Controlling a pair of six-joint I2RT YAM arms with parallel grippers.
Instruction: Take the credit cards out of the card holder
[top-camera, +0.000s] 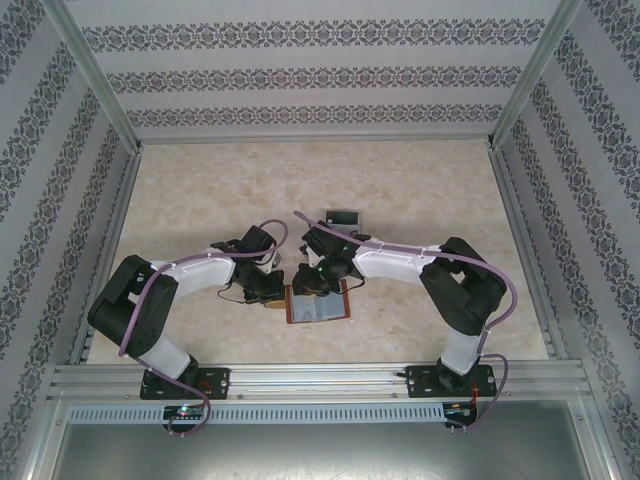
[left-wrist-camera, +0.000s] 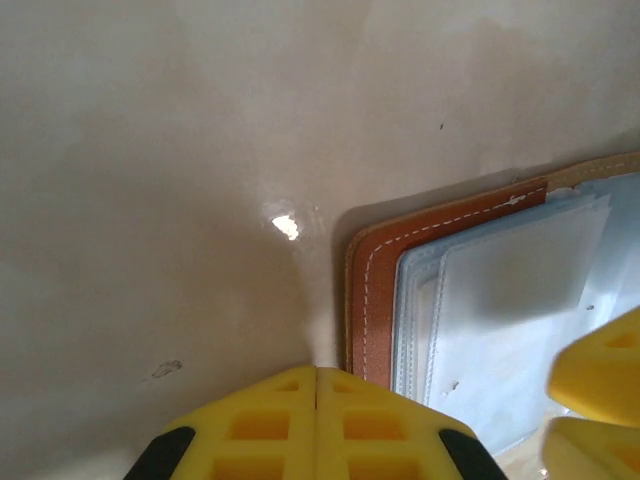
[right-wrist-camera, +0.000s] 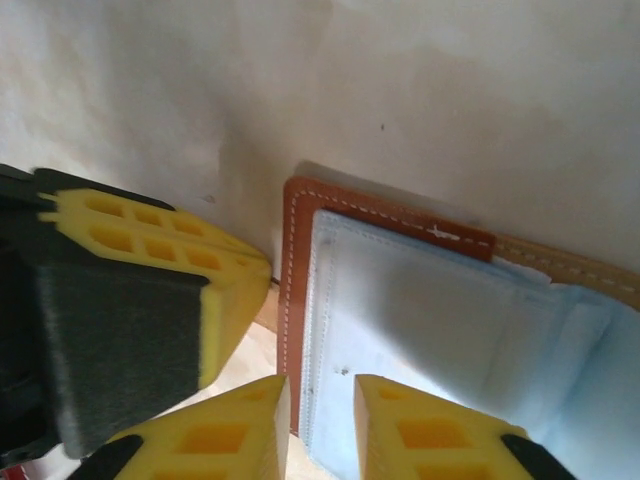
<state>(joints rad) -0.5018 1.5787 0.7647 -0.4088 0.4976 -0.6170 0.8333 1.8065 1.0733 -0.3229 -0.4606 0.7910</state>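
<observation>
The card holder (top-camera: 318, 303) lies open and flat on the table, with a reddish-brown leather border (left-wrist-camera: 375, 300) and grey-blue pockets (right-wrist-camera: 430, 320). I cannot make out any credit cards in the pockets. My left gripper (left-wrist-camera: 316, 372) is shut on the holder's tan strap, its tip low over the table just left of the holder's left edge. My right gripper (right-wrist-camera: 322, 395) is open by a narrow gap, and its fingertips (right-wrist-camera: 400, 420) straddle the stitched left edge of the holder. Its yellow fingers (left-wrist-camera: 600, 375) also appear in the left wrist view. The two grippers (top-camera: 268, 290) (top-camera: 315, 285) sit close together.
A small rectangular tray (top-camera: 343, 217) with something dark in it lies behind the grippers. Patterned walls and a metal frame (top-camera: 520, 230) enclose the marbled tabletop (top-camera: 200, 190). The left gripper's finger (right-wrist-camera: 150, 270) crowds the right gripper's left side.
</observation>
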